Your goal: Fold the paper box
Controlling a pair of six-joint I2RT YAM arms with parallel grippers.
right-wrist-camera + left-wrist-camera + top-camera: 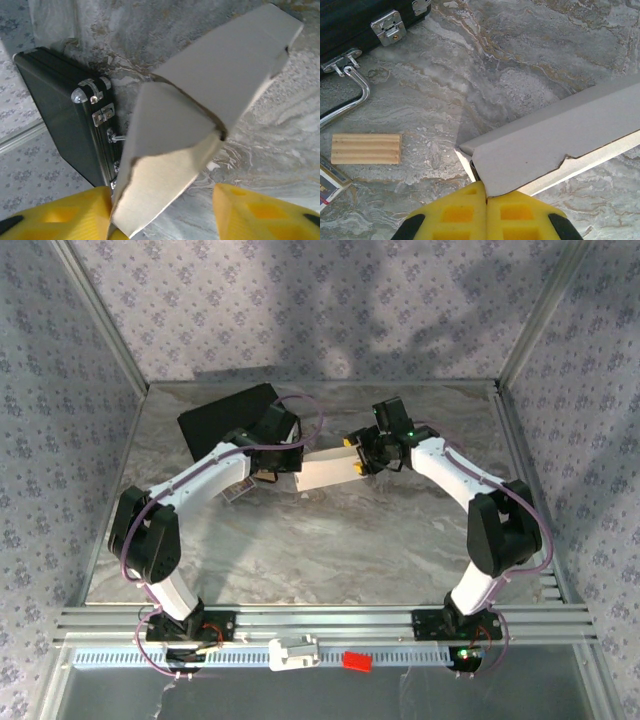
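The paper box (328, 472) is a white, partly folded sheet held up between both arms at mid-table. My left gripper (297, 465) is at its left end. In the left wrist view the yellow fingers (462, 215) are pressed together, and my left gripper (486, 197) pinches a corner of a grey-white flap of the paper box (555, 135). My right gripper (354, 454) is at the box's right end. In the right wrist view my right gripper (160, 215) stands open. A flap of the paper box (215, 80) hangs between its fingers, against the left one and apart from the right one.
A black case (225, 415) with metal latches lies at the back left, also seen as the black case (60, 120). A ribbed wooden block (366, 148) and a small printed card (238, 490) lie near the left arm. Patterned walls enclose the table.
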